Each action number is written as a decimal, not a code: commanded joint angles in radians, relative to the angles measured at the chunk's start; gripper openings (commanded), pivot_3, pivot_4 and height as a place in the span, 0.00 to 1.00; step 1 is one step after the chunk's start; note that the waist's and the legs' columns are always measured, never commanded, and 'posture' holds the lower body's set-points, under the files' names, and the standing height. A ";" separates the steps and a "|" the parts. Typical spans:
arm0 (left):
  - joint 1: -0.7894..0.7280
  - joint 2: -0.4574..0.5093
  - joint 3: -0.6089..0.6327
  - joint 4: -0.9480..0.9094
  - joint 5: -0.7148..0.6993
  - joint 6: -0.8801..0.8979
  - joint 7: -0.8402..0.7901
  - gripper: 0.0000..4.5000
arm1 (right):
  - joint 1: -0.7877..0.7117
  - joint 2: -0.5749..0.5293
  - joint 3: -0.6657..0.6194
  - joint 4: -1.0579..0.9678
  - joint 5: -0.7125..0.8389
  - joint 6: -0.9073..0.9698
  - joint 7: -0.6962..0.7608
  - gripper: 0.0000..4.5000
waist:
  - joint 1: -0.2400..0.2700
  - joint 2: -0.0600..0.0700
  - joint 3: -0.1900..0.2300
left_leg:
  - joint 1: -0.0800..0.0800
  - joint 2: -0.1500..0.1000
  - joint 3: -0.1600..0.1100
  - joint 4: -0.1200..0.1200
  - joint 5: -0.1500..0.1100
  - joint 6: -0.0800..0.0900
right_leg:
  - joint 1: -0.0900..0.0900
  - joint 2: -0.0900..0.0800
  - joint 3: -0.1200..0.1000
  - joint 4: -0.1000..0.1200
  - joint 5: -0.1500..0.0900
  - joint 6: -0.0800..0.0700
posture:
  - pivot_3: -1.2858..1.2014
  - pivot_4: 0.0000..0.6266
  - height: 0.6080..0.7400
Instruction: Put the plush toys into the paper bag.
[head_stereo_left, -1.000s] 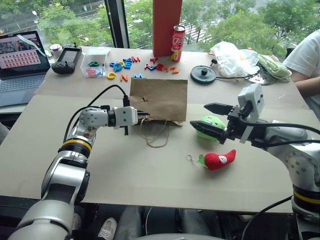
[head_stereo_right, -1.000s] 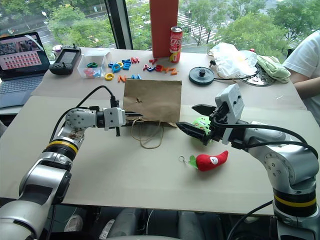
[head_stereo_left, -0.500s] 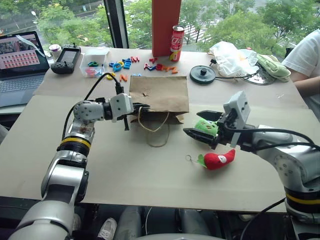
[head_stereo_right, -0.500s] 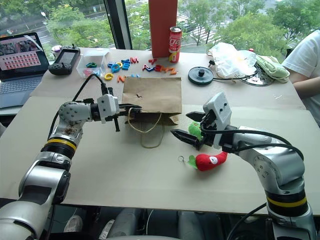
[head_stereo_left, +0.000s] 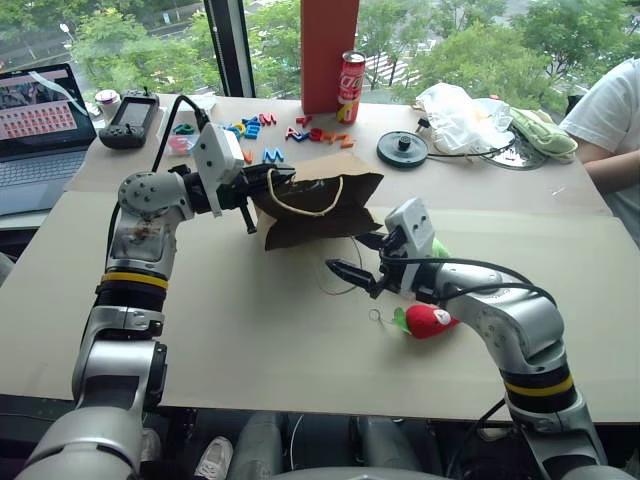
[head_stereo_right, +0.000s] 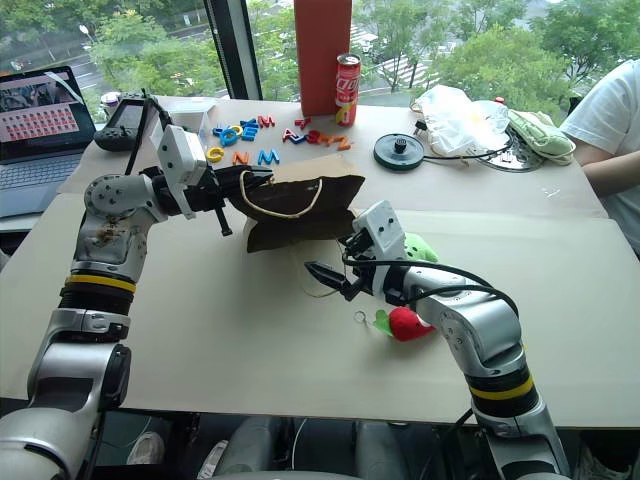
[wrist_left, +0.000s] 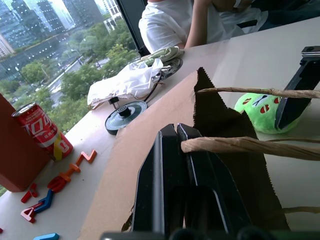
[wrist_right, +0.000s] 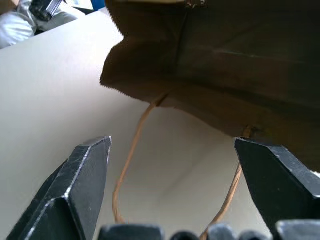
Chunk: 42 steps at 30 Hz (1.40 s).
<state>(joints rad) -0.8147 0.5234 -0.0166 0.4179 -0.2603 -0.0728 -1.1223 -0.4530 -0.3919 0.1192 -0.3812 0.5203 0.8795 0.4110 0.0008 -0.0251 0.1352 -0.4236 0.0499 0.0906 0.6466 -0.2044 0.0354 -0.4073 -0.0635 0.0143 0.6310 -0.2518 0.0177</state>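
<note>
The brown paper bag (head_stereo_left: 318, 212) rests tilted on the table, its top rim lifted by my left gripper (head_stereo_left: 272, 187), which is shut on that rim beside a twine handle (wrist_left: 235, 145). The bag's dark mouth faces my right gripper (head_stereo_left: 352, 255), which is open just in front of it and holds nothing. The bag's lower twine loop (wrist_right: 131, 155) lies on the table between the right gripper's fingers. The green plush toy (head_stereo_left: 438, 247) sits behind the right wrist, mostly hidden. Below the right forearm, the red chili plush toy (head_stereo_left: 428, 320) lies on the table.
At the back stand an orange post (head_stereo_left: 330, 50), a red can (head_stereo_left: 353, 73), plastic letters (head_stereo_left: 262, 125), a black disc (head_stereo_left: 404, 149) and a white plastic bag (head_stereo_left: 458, 105). A laptop (head_stereo_left: 40, 110) and a controller (head_stereo_left: 130, 120) are far left. A person (head_stereo_left: 605, 110) sits at the right.
My left gripper has risen, lifting the bag's rim so the flat bag now stands tilted and open. My right gripper has moved left and down from the green toy to the bag's mouth.
</note>
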 joint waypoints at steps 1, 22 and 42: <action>0.000 0.005 0.016 -0.053 -0.014 0.020 0.012 0.00 | -0.037 0.044 -0.045 -0.013 -0.009 -0.024 -0.044 0.61 | 0.000 0.000 0.000 | 0.000 0.000 0.000 0.000 0.000 0.000 | 0.000 0.000 0.000 0.000 0.000 0.000 | 0.52 0.24 0.99; -0.021 -0.051 0.043 -0.103 -0.063 0.142 0.084 0.00 | -0.131 0.188 0.197 0.381 -0.429 -0.202 -0.203 0.01 | -0.014 0.000 0.000 | -0.001 0.000 0.000 -0.001 0.000 0.000 | 0.000 0.002 0.001 0.003 0.000 0.000 | 0.52 0.24 0.99; -0.026 -0.061 0.064 -0.172 -0.115 0.258 0.141 0.00 | -0.092 0.218 0.214 0.445 -0.557 -0.228 -0.174 0.01 | -0.015 0.000 0.000 | 0.000 0.001 -0.001 -0.001 0.001 -0.002 | 0.000 0.002 0.002 0.002 0.000 0.000 | 0.52 0.24 0.99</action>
<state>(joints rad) -0.8148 0.4632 0.0234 0.2862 -0.3555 0.1890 -0.9905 -0.5465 -0.1741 0.3530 0.0611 -0.0208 0.6564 0.2365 -0.0142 -0.0248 0.1351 -0.4232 0.0504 0.0892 0.6459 -0.2033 0.0335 -0.4070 -0.0617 0.0158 0.6331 -0.2517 0.0174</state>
